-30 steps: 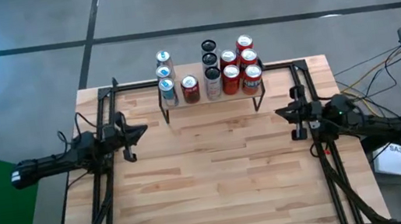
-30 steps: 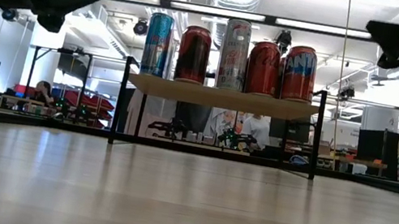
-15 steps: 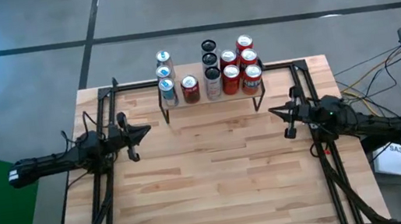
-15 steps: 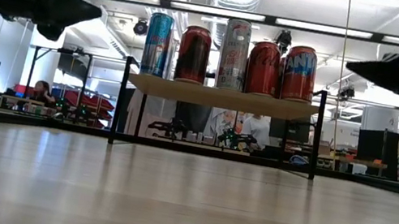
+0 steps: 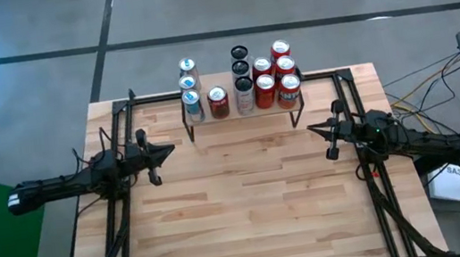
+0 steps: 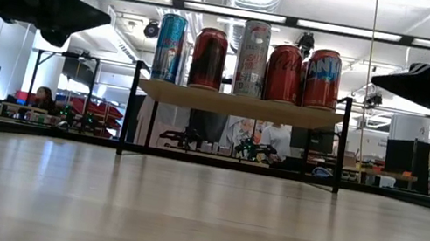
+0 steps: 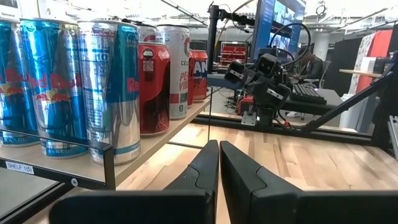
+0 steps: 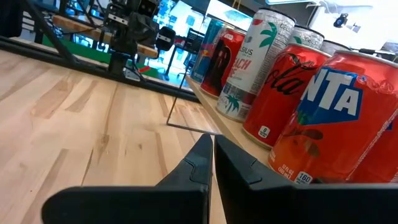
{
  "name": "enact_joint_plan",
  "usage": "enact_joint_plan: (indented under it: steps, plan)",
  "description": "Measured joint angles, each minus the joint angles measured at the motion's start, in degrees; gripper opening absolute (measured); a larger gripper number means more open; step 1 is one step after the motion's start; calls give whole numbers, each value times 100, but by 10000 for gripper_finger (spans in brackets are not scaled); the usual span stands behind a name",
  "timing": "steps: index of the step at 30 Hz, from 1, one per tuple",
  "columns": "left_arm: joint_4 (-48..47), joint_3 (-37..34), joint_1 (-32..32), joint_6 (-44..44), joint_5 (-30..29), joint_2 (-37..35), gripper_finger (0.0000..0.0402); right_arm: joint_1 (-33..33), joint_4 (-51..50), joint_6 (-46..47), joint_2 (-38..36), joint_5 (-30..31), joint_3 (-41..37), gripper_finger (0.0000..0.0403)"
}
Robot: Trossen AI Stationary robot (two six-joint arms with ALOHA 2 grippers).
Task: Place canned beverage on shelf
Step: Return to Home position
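Shelf (image 5: 242,114): stands at the middle of the far edge of the wooden table (image 5: 251,216), plank top on thin black legs. Carries every can in view, all upright, packed in short rows front to back.

Front row in the low view, left to right: blue-and-silver Red Bull can (image 6: 169,48), dark red can (image 6: 208,59), tall white can (image 6: 252,59), Coca-Cola can (image 6: 284,73), Fanta can (image 6: 322,79). No can on the tabletop.

Left gripper (image 5: 158,152): hangs above the table's left side, near the shelf's left end, touching nothing. Lies level on an arm stretched in from the left edge. Points inward, toward the other arm. Fingers (image 7: 202,168) brought together with only a thin slit between them. Holds nothing.

Right gripper (image 5: 324,130): mirrors that pose over the right side, near the shelf's right end and apart from it. Sits level, well above the tabletop and about as high as the middle of the cans in the low view. Fingers (image 8: 196,158) likewise pressed together, empty.
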Motion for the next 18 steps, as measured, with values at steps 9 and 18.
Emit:
enact_joint_plan:
  steps: [9,18]
  plan:
    - [5,6,0,2,0,99,0,0,4,3,0,0,-2,9]
    - [5,9,-1,2,0,195,0,0,5,-2,0,-2,-4,9]
